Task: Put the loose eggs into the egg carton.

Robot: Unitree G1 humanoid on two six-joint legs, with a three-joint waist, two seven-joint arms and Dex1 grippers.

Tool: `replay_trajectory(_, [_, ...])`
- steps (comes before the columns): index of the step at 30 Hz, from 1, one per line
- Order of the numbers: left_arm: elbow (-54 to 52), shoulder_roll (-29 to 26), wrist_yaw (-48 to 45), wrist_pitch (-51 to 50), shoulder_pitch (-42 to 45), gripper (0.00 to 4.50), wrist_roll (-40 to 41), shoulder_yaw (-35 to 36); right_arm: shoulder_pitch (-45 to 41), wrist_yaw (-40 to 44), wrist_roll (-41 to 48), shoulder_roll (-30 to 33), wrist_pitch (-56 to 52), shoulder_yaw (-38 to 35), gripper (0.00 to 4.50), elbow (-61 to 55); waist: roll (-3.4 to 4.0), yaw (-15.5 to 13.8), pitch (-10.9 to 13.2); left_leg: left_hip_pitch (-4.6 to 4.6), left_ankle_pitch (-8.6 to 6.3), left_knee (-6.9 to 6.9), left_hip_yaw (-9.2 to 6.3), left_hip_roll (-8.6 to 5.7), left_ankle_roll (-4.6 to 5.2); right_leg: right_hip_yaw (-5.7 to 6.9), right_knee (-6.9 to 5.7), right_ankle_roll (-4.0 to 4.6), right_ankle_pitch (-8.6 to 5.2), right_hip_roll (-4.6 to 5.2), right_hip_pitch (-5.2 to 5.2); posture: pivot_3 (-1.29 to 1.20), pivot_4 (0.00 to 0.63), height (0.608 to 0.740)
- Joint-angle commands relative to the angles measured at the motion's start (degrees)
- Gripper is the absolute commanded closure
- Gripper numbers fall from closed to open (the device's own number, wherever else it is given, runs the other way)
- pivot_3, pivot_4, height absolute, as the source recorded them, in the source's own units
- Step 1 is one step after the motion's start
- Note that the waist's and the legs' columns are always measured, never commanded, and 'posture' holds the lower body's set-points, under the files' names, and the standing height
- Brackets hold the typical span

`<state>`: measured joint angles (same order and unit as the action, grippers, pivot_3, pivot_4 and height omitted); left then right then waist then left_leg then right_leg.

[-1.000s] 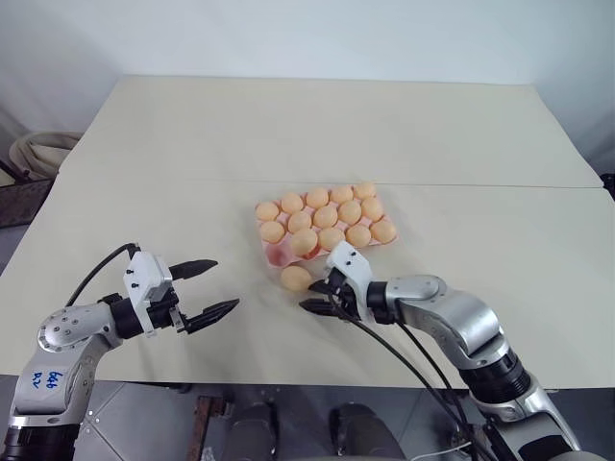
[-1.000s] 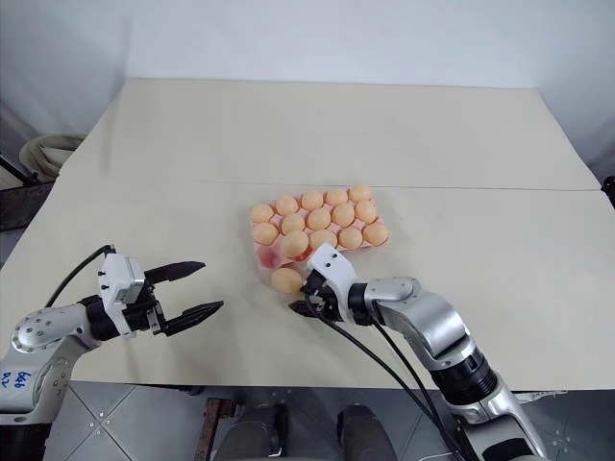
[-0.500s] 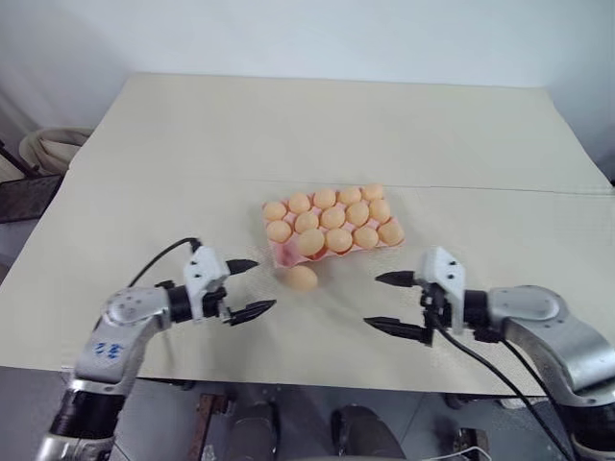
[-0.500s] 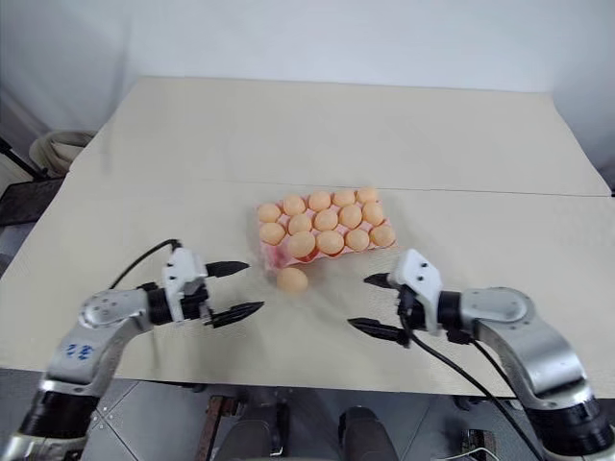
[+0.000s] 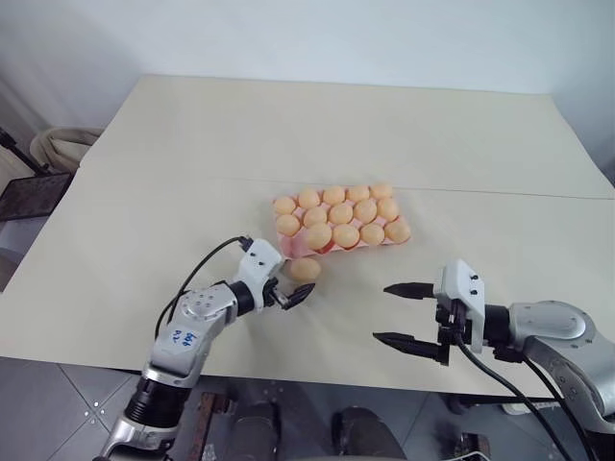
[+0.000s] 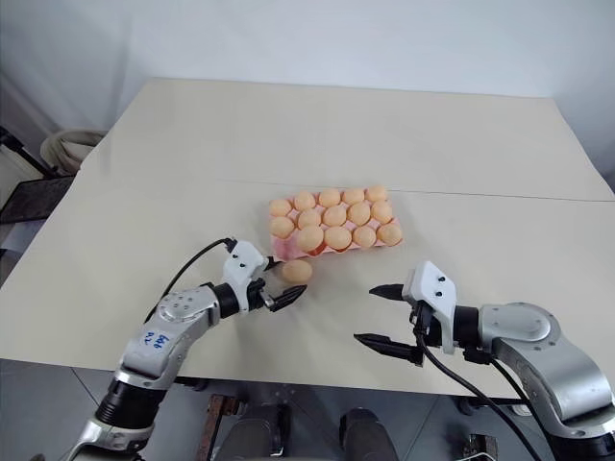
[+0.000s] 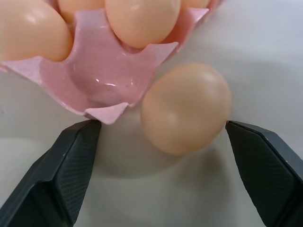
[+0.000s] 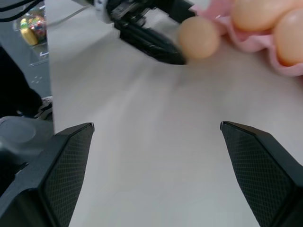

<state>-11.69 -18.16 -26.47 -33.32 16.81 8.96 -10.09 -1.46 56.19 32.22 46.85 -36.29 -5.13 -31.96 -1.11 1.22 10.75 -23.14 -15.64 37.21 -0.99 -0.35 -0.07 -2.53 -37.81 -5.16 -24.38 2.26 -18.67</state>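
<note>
Left wrist view: left gripper (image 7: 156,177) jaws wide around loose egg (image 7: 186,108); right gripper (image 5: 396,313) jaws open, empty.

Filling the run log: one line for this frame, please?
left gripper: open, straddling loose egg | right gripper: open, empty, off to the side | egg carton: one corner cup empty | egg on table beside that cup

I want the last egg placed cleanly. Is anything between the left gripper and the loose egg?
Nothing visible: the left gripper is open, a finger on either side of the loose egg, beside the egg carton's empty cup.
</note>
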Motion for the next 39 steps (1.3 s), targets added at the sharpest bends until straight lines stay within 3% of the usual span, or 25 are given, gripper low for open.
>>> replay_trajectory(1, [0.9,1.8,1.7,-0.5,1.0,0.00,-1.3,-1.3,0.6,1.1,2.2,1.5,0.0,-1.7,0.04,-2.6,0.00,-0.1,0.0,0.00,0.00,0.00,0.00,0.00,0.00,0.01,0.00,0.00,0.00,0.00,0.00,0.00,0.150,0.740])
replay_trajectory(4, [1.8,3.4,3.2,-0.5,1.3,0.00,-1.9,-1.1,1.0,1.0,2.9,1.9,-0.2,-1.9,0.04,-2.9,0.00,-0.7,0.0,0.00,0.01,-0.01,0.00,0.00,-0.01,0.02,0.02,0.00,0.00,-0.01,0.01,0.00,0.150,0.740])
replay_trajectory(7, [1.8,4.3,3.5,-0.3,1.5,0.60,-1.8,-0.8,1.6,0.6,3.4,2.1,-0.2,-2.0,0.00,-3.4,0.00,-1.2,0.0,0.01,0.01,0.01,0.00,0.00,-0.02,0.02,0.02,0.00,0.00,-0.01,0.01,0.00,0.150,0.740])
replay_trajectory(13, [-1.2,2.4,-0.3,0.7,-1.5,2.50,0.3,0.1,2.7,0.3,4.0,2.1,-0.4,-1.5,0.00,-4.3,0.00,-1.2,0.0,-0.01,0.01,-0.01,0.00,0.00,-0.03,0.02,0.09,0.00,0.01,0.00,0.03,0.00,0.150,0.740])
replay_trajectory(15, [-2.1,1.4,-1.8,1.5,-2.9,2.88,1.9,2.1,2.9,0.2,4.0,2.1,-0.4,-1.3,0.00,-4.4,0.00,-1.1,0.0,-0.01,0.01,-0.03,0.00,0.00,-0.03,0.03,0.11,0.00,0.00,0.00,0.03,0.00,0.150,0.740])
replay_trajectory(21, [-0.9,-5.6,-12.9,8.8,-5.5,2.88,9.2,10.0,3.5,0.2,4.0,2.0,-0.1,-0.9,0.00,-4.7,0.00,-1.1,0.0,0.00,0.02,-0.08,-0.03,0.01,-0.06,0.05,0.12,0.01,0.01,-0.01,0.01,0.00,0.150,0.740])
replay_trajectory(25, [6.7,-8.3,-18.0,14.0,1.4,2.88,10.1,12.3,3.0,-0.1,3.8,1.7,0.1,-0.7,0.00,-4.3,-0.02,-1.6,0.0,-0.01,0.04,-0.03,-0.12,-0.01,-0.01,0.19,0.17,0.05,0.04,0.07,0.07,0.00,0.150,0.740])
replay_trajectory(33, [30.0,-2.5,-19.8,23.4,20.7,2.88,2.8,5.5,2.4,-2.0,3.4,0.9,0.5,0.0,0.00,-4.4,-0.02,-2.5,0.0,-0.11,0.09,-0.06,-0.09,-0.06,0.05,0.25,0.38,-0.05,0.19,0.08,0.08,0.00,0.150,0.740])
replay_trajectory(39, [40.6,0.9,-19.0,28.3,26.2,2.88,-0.7,3.6,2.9,-4.0,3.7,0.0,0.4,-0.1,0.00,-5.8,-0.08,-2.1,0.0,-0.19,0.19,-0.08,0.02,-0.05,-0.15,0.26,0.37,-0.06,0.19,0.05,0.02,0.00,0.150,0.740])
